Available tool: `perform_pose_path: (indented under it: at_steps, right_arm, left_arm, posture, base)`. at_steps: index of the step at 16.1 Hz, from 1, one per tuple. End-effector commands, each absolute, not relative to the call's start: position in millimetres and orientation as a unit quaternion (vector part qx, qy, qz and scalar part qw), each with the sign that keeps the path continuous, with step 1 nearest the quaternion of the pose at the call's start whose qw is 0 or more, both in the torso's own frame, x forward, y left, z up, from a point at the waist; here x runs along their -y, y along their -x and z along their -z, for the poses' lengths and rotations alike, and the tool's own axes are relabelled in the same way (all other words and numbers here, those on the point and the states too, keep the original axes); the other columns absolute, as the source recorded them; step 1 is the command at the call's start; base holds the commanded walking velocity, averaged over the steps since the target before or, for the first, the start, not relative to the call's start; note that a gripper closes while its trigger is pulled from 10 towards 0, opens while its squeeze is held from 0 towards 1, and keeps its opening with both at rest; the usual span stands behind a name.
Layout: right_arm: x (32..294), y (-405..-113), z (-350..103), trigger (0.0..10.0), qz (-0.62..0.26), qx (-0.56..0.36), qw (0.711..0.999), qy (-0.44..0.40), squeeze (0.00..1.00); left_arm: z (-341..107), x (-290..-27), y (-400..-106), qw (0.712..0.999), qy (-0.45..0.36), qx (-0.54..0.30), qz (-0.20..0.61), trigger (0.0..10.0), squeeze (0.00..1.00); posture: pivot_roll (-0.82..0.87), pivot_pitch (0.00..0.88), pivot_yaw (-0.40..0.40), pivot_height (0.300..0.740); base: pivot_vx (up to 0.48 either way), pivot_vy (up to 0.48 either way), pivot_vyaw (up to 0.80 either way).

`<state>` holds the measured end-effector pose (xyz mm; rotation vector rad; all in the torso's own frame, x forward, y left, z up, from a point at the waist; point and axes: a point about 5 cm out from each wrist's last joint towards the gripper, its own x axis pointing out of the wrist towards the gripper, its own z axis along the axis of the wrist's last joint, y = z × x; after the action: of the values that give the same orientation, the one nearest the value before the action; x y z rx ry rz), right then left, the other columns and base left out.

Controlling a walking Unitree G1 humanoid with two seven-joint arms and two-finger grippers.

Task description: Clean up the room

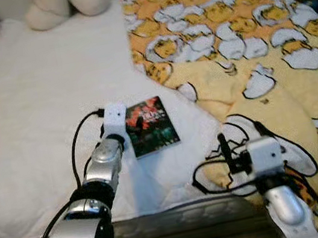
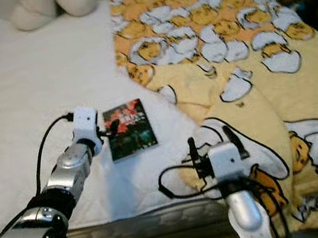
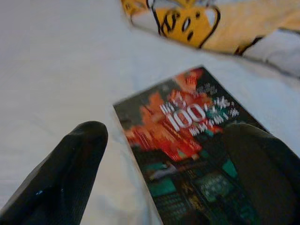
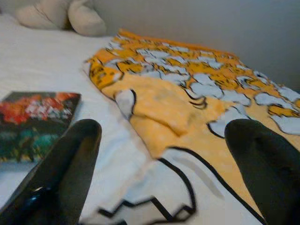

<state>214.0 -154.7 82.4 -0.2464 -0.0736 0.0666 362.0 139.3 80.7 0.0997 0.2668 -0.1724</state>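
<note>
Two silver arms are stretched forward over a bed (image 1: 29,110) covered by a white sheet. One book (image 1: 151,125) with a dark cover printed in red and green is laid flat on the sheet, near the middle of the bed and just beside the edge of a yellow blanket (image 1: 274,75) patterned with white eggshells. The left pincer (image 3: 164,173) is held low at the left side of the book, its black fingers (image 3: 70,173) spread apart, one over the bare sheet beside the book and the other over the cover; whether the cover is touched cannot be told. The right pincer (image 4: 164,164) is raised above the blanket's near corner, its fingers likewise parted and nothing gripped. Plush toys (image 1: 66,3) in pale cream are seen at the head of the bed.
</note>
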Motion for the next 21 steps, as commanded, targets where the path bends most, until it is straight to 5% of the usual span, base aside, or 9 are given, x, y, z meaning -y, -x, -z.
perform_pose_path:
  at_steps: [1, 5, 7, 8, 9, 18, 19, 20, 21]
  right_arm:
    - [153, -206, -88, 10.0, -0.038, 0.035, 0.99, 0.13, 1.0]
    - [150, -191, -93, 10.0, -0.048, 0.022, 0.99, 0.134, 1.0]
    - [147, -188, -95, 10.0, -0.069, 0.015, 0.987, 0.142, 1.0]
    - [145, -187, -96, 10.0, -0.076, 0.013, 0.987, 0.138, 0.84]
    - [144, -186, -98, 10.0, -0.072, 0.01, 0.988, 0.133, 0.0]
    - [139, -170, -98, 10.0, -0.064, -0.024, 0.99, 0.122, 0.0]
    - [138, -169, -98, 10.0, -0.064, -0.027, 0.99, 0.122, 0.0]
    - [138, -170, -98, 10.0, -0.063, -0.027, 0.99, 0.122, 0.0]
    - [139, -170, -98, 10.0, -0.063, -0.029, 0.99, 0.122, 0.0]
  left_arm:
    - [-83, -148, -365, 0.988, -0.028, -0.139, 0.066, 10.0, 1.0]
    - [-69, -156, -360, 0.98, 0.048, -0.19, 0.038, 10.0, 1.0]
    - [-64, -158, -357, 0.975, 0.092, -0.199, 0.025, 10.0, 0.0]
    - [-59, -158, -354, 0.97, 0.128, -0.208, 0.014, 10.0, 0.0]
    - [-55, -156, -352, 0.963, 0.165, -0.215, 0.01, 10.0, 0.0]
    - [-36, -137, -338, 0.95, 0.167, -0.259, 0.055, 10.0, 0.0]
    - [-33, -134, -336, 0.946, 0.18, -0.263, 0.062, 4.1, 0.0]
    - [-33, -134, -335, 0.944, 0.189, -0.263, 0.062, 0.0, 0.0]
    - [-33, -131, -335, 0.94, 0.206, -0.263, 0.07, 0.0, 0.0]
  posture:
    - [-0.23, 0.188, 0.082, 0.727]
    - [-0.24, 0.223, 0.079, 0.727]
    - [-0.25, 0.237, 0.078, 0.727]
    - [-0.25, 0.245, 0.077, 0.727]
    - [-0.25, 0.249, 0.076, 0.727]
    - [-0.26, 0.324, 0.116, 0.727]
    - [-0.27, 0.326, 0.117, 0.727]
    - [-0.27, 0.326, 0.117, 0.727]
    - [-0.27, 0.327, 0.115, 0.727]
  base:
    - [0.0, 0.0, 0.0]
    - [0.0, 0.0, 0.0]
    - [0.0, 0.0, 0.0]
    - [0.0, 0.0, 0.0]
    - [0.0, 0.0, 0.0]
    - [0.0, 0.0, 0.0]
    - [0.0, 0.0, 0.0]
    - [0.0, 0.0, 0.0]
    - [0.0, 0.0, 0.0]
